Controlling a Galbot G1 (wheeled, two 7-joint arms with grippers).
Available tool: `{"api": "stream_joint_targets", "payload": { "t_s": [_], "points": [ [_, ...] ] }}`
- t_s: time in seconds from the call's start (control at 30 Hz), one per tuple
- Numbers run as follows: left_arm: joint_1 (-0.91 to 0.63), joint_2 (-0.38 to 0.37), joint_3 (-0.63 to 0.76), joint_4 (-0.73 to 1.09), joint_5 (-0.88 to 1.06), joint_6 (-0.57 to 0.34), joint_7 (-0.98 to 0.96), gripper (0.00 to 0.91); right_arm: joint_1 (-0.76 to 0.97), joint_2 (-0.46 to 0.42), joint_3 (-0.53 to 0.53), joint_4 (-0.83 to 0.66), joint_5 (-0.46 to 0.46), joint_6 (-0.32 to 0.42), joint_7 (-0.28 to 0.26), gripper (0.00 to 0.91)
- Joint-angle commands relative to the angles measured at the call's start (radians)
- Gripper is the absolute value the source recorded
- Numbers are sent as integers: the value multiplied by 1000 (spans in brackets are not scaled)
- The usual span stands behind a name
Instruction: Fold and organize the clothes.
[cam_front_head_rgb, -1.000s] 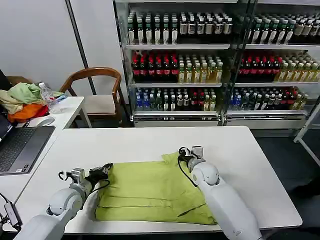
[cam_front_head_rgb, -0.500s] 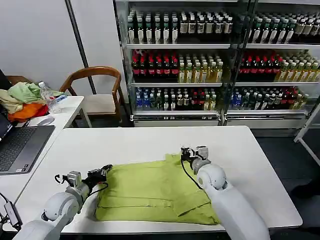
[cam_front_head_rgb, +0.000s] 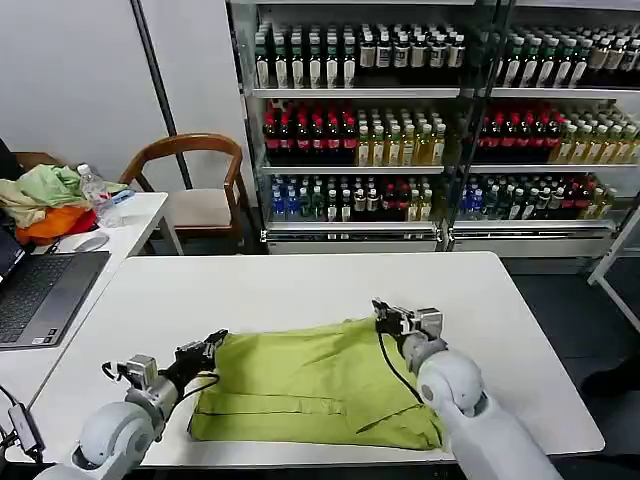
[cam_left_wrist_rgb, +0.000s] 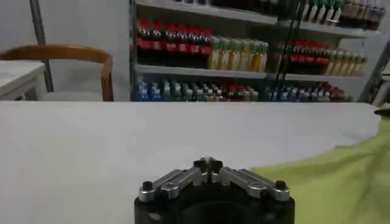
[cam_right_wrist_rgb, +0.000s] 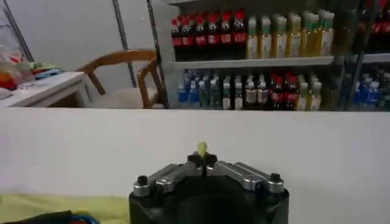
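The clothes, a lime yellow-green T-shirt (cam_front_head_rgb: 310, 385), lie partly folded on the white table (cam_front_head_rgb: 300, 290) near its front edge. My left gripper (cam_front_head_rgb: 212, 343) is shut on the shirt's far left corner, and a sliver of green cloth shows between its fingertips (cam_left_wrist_rgb: 208, 163). My right gripper (cam_front_head_rgb: 383, 312) is shut on the shirt's far right corner, with a green tuft pinched between its jaws (cam_right_wrist_rgb: 202, 150). Both corners are raised slightly off the table. The shirt's green edge (cam_left_wrist_rgb: 341, 182) also shows beside the left gripper.
A side table at left carries a laptop (cam_front_head_rgb: 40, 290), a mouse, a water bottle (cam_front_head_rgb: 95, 190) and a heap of pale green, beige and orange garments (cam_front_head_rgb: 45, 205). A wooden chair (cam_front_head_rgb: 195, 170) and drink shelves (cam_front_head_rgb: 430, 110) stand behind.
Both grippers have drawn back toward me and slightly rightward, pulling the shirt's far edge with them. The cloth has barely shifted on the table.
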Motion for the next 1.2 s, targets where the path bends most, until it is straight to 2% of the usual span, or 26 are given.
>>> {"api": "stream_joint_targets", "payload": {
  "t_s": [0.03, 0.2, 0.4, 0.67, 1.2],
  "points": [
    [117, 4, -53, -85, 9, -16, -7, 30, -180, -19, 34, 147, -36, 4, -2, 0],
    [167, -12, -54, -107, 42, -31, -8, 30, -243, -24, 37, 194, -75, 19, -6, 0],
    [203, -34, -56, -119, 65, -26, -13, 30, -279, -42, 60, 223, -77, 26, -5, 0],
    [240, -28, -79, -157, 80, -11, -32, 30, -320, -52, 78, 231, -81, 32, -9, 0],
    [218, 7, -87, -132, 54, -1, -32, 30, -318, -80, 84, 201, -88, 36, -9, 0]
  ]
}}
